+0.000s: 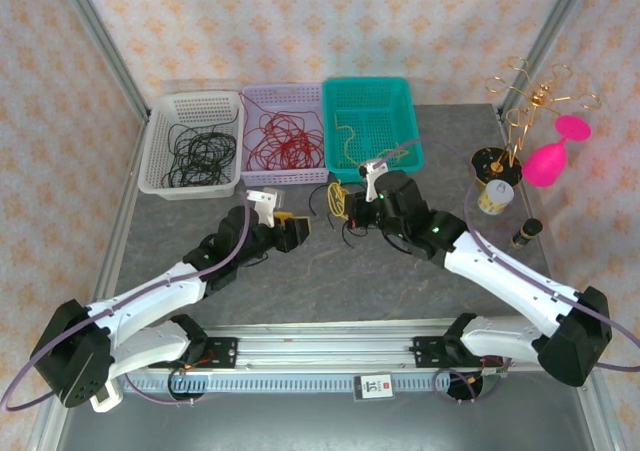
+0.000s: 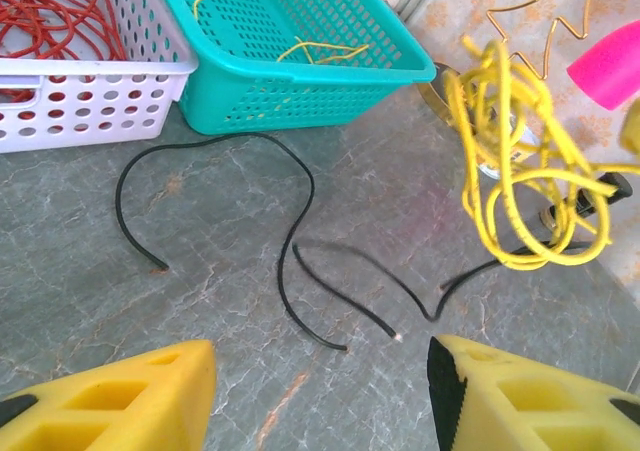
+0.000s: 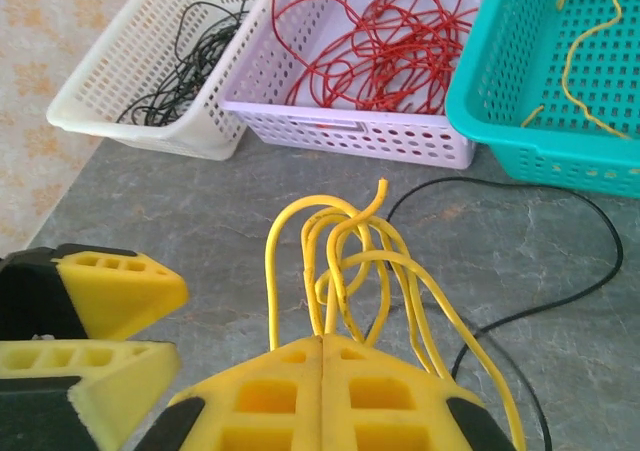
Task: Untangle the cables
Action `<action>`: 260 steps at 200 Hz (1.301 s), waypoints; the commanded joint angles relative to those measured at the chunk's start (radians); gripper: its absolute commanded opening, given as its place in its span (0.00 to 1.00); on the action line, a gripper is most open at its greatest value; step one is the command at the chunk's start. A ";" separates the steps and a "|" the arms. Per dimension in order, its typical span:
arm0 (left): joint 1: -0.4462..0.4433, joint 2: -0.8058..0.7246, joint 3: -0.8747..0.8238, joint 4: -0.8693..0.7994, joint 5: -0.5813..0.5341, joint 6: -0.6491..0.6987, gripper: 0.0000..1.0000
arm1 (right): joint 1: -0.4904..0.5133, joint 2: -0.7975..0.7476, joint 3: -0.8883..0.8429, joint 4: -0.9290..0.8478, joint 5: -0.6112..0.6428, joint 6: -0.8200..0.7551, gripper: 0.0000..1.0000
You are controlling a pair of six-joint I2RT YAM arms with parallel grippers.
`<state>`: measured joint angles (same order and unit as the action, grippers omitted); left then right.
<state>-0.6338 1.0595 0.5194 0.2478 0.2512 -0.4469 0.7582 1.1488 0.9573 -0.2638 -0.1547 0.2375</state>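
Right gripper (image 3: pixel 322 356) fingers clamped on yellow cables (image 3: pixel 345 261), held clear of black cable (image 2: pixel 290 231) lying on bench (image 2: pixel 200 301), probably to separate colours; left gripper (image 2: pixel 320 371) fingers apart, holding nothing.

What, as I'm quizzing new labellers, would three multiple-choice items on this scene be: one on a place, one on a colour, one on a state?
1. Which basket holds the red cables? A leftmost B middle C rightmost
2. What colour are the cables in the right gripper? A black B red C yellow
3. The left gripper is: A open, empty B shut on a cable C shut, empty

1 B, the red loops lie in the middle basket.
2 C, yellow cables rise from its shut fingers.
3 A, its fingers stand wide apart, nothing gripped.
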 commanded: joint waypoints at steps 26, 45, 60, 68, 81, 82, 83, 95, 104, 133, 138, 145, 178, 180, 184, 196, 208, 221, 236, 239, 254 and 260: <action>0.012 0.160 0.046 0.036 -0.069 -0.001 0.57 | -0.003 -0.099 -0.003 -0.035 0.094 0.078 0.00; 0.016 0.259 0.125 -0.026 -0.188 -0.028 0.57 | -0.007 -0.137 -0.003 -0.114 0.194 0.099 0.00; 0.016 0.329 0.190 -0.060 -0.243 -0.031 0.57 | -0.009 -0.166 -0.022 -0.154 0.224 0.110 0.00; 0.016 0.367 0.215 -0.062 -0.261 -0.037 0.57 | -0.010 -0.182 -0.037 -0.168 0.234 0.121 0.00; 0.015 0.428 0.259 -0.083 -0.287 -0.048 0.58 | -0.011 -0.206 -0.065 -0.186 0.257 0.139 0.00; 0.015 0.433 0.262 -0.085 -0.289 -0.048 0.58 | -0.011 -0.208 -0.067 -0.188 0.258 0.140 0.00; 0.015 0.437 0.267 -0.088 -0.292 -0.048 0.59 | -0.011 -0.210 -0.069 -0.189 0.261 0.142 0.00; 0.014 0.504 0.320 -0.135 -0.326 -0.058 0.62 | -0.012 -0.229 -0.098 -0.205 0.288 0.157 0.00; 0.014 0.555 0.360 -0.177 -0.355 -0.071 0.62 | -0.014 -0.240 -0.119 -0.216 0.310 0.167 0.00; 0.006 0.672 0.425 -0.204 -0.395 -0.113 0.59 | -0.031 -0.267 -0.211 -0.210 0.342 0.194 0.00; 0.004 0.685 0.430 -0.201 -0.394 -0.121 0.58 | -0.035 -0.271 -0.225 -0.204 0.336 0.197 0.00; 0.002 0.705 0.436 -0.196 -0.395 -0.129 0.58 | -0.038 -0.275 -0.240 -0.194 0.328 0.203 0.00; -0.004 0.789 0.485 -0.205 -0.388 -0.133 0.55 | -0.046 -0.276 -0.295 -0.137 0.280 0.220 0.00; -0.005 0.792 0.486 -0.204 -0.388 -0.133 0.54 | -0.046 -0.274 -0.296 -0.138 0.278 0.219 0.00; -0.007 0.798 0.490 -0.201 -0.384 -0.133 0.53 | -0.046 -0.272 -0.299 -0.135 0.276 0.219 0.00; -0.011 0.815 0.497 -0.193 -0.370 -0.134 0.44 | -0.046 -0.266 -0.301 -0.134 0.274 0.217 0.02; -0.016 0.830 0.506 -0.191 -0.364 -0.134 0.38 | -0.046 -0.262 -0.299 -0.131 0.274 0.211 0.06; -0.021 0.843 0.517 -0.195 -0.366 -0.134 0.37 | -0.047 -0.261 -0.295 -0.126 0.272 0.205 0.11; -0.023 0.868 0.523 -0.191 -0.385 -0.165 0.34 | -0.048 -0.259 -0.279 -0.131 0.272 0.198 0.21; -0.022 0.871 0.522 -0.187 -0.391 -0.165 0.31 | -0.047 -0.259 -0.275 -0.132 0.270 0.196 0.23; -0.022 0.869 0.515 -0.169 -0.415 -0.169 0.20 | -0.046 -0.261 -0.248 -0.140 0.260 0.184 0.29; -0.022 0.867 0.513 -0.163 -0.422 -0.170 0.15 | -0.046 -0.262 -0.237 -0.147 0.257 0.180 0.32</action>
<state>-0.6529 1.9083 1.0203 0.0746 -0.1150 -0.5930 0.7162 0.8909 0.6621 -0.4152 0.1009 0.4294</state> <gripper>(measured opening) 0.233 0.276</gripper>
